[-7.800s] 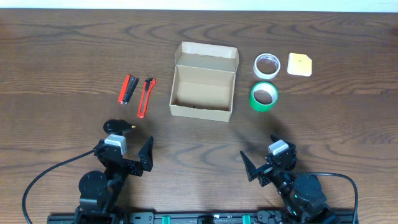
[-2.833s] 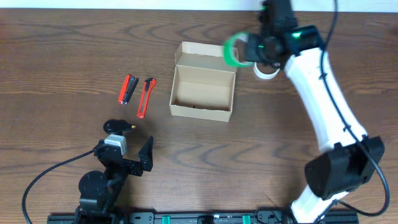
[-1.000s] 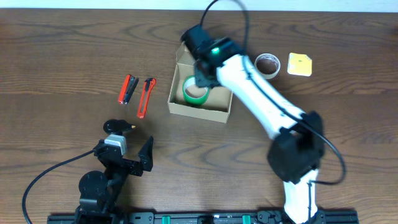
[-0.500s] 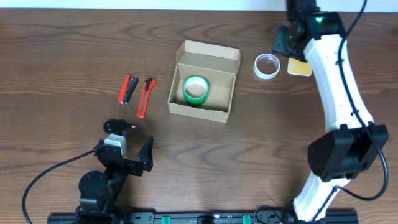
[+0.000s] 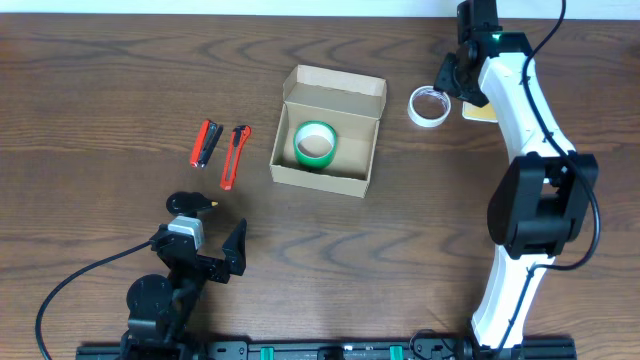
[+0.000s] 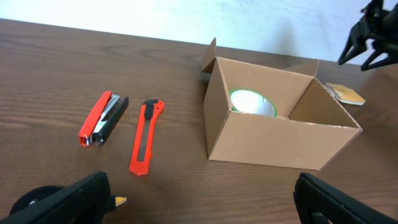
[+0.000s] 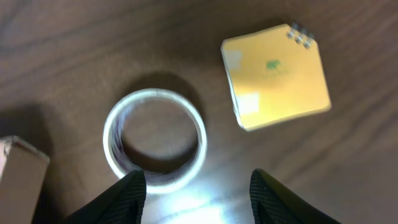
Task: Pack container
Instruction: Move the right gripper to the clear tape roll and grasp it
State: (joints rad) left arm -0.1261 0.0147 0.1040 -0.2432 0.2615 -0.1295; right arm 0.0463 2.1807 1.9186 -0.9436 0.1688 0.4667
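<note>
Above the white tape roll [image 7: 154,138], right hand [image 7: 196,175] released, empty — container [image 7: 17,169] corner barely in frame.

- Right arm [image 5: 520,100]: white links, black joints, green light [image 5: 495,38] far from the base rail [image 5: 300,351].
- Left arm [image 5: 185,262]: black, silver-capped, black cable [image 5: 70,285] beside the rail.

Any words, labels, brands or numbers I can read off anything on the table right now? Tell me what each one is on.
No readable text in any view.
On the yellow pad: a small green mark, too blurred to read.
On the container, green tape roll, white tape roll, stapler and cutter: no print visible.
</note>
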